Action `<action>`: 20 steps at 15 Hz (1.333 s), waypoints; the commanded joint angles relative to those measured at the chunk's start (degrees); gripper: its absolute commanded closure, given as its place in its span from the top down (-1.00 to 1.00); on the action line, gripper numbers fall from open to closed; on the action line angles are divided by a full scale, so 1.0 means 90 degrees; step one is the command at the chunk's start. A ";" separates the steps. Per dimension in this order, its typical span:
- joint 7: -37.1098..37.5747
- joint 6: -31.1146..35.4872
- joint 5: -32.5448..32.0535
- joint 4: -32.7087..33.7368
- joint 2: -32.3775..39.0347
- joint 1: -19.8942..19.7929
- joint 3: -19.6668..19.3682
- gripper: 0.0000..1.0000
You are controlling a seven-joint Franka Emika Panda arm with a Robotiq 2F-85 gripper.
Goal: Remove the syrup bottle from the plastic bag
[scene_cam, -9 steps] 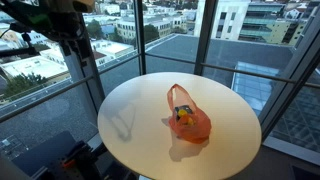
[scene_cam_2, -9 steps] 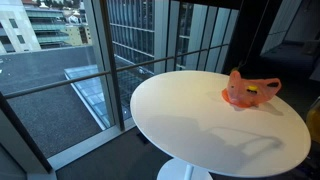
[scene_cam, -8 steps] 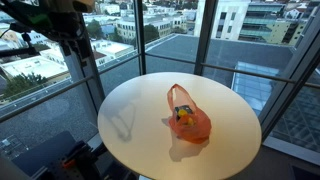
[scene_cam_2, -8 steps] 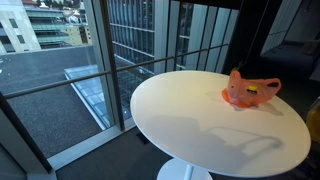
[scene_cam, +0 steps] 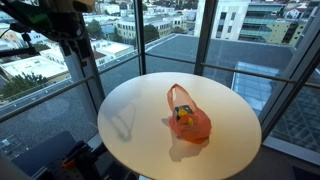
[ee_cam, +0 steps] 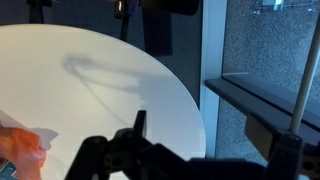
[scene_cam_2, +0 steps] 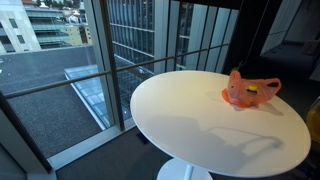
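Note:
An orange plastic bag (scene_cam: 194, 124) lies on the round white table (scene_cam: 135, 105), right of its middle. It also shows in both other views: (scene_cam_2: 240, 93) and the low left corner of the wrist view (ee_cam: 18, 150). Inside it a dark bottle with a yellow part (scene_cam: 182, 115) shows through the bag's mouth, also seen as a yellow patch (scene_cam_2: 253, 89). My gripper (ee_cam: 200, 130) is open and empty. It hangs high above the table's edge, far from the bag. The arm (scene_cam: 70, 25) stands at the table's far left.
Tall glass walls with dark frames (scene_cam: 136, 35) surround the table, with a city outside. A window rail (ee_cam: 265, 100) runs close beside the table's edge. The arm's shadow (scene_cam_2: 235, 140) falls on the tabletop.

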 commanded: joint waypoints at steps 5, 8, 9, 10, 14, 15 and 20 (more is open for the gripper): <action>0.0096 0.0214 -0.0261 0.0152 0.0051 -0.0388 0.0384 1.00; 0.0137 0.0671 -0.0563 0.0200 0.0164 -0.0626 0.0423 1.00; 0.0172 0.0838 -0.0671 0.0205 0.0219 -0.0712 0.0425 1.00; 0.0211 0.1000 -0.0793 0.0225 0.0315 -0.0816 0.0413 1.00; 0.0448 0.1504 -0.1153 0.0355 0.0773 -0.1181 0.0397 1.00; 0.0514 0.1615 -0.1230 0.0396 0.0910 -0.1253 0.0399 1.00; 0.0930 0.1990 -0.1590 0.0706 0.1692 -0.1571 0.0385 1.00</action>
